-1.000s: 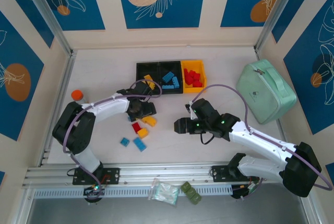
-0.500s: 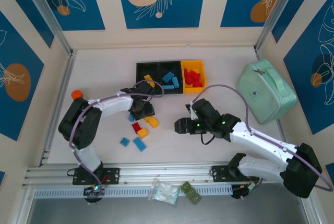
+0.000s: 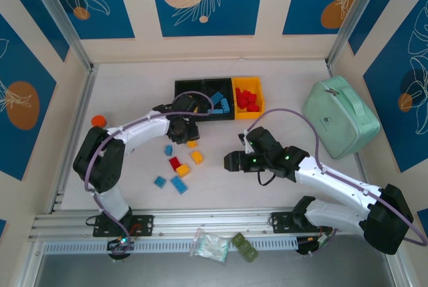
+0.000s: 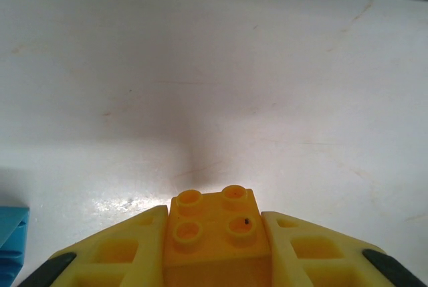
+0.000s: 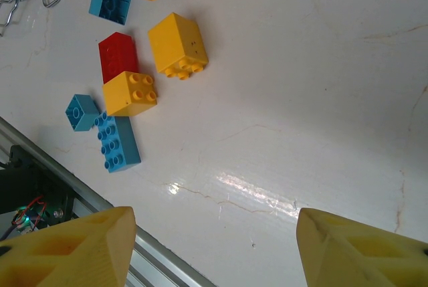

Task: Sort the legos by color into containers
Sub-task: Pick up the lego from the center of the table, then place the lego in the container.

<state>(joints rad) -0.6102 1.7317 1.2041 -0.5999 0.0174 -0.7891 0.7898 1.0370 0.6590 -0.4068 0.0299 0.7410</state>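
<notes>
A: Loose legos (image 3: 175, 164)?
B: Yellow, blue and red, scattered on the counter (image 3: 281, 86), well in front of the containers (image 3: 200, 82).
A: And the right fingers (image 3: 230, 161)?
B: In front of the yellow bin (image 3: 248, 116), spread wide, holding nothing.
A: Left side?
B: The left fingers (image 3: 182, 126) are just in front of the left black bin (image 3: 180, 86), clamped on a yellow brick (image 4: 214, 223). Blue legos (image 3: 217, 100) are in the middle bin (image 3: 217, 81), red legos (image 3: 246, 98) in the yellow bin.

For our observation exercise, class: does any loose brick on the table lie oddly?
Yes. The larger yellow brick, right of the red brick in the right wrist view, lies tipped on its side, studs pointing sideways rather than up.
</notes>
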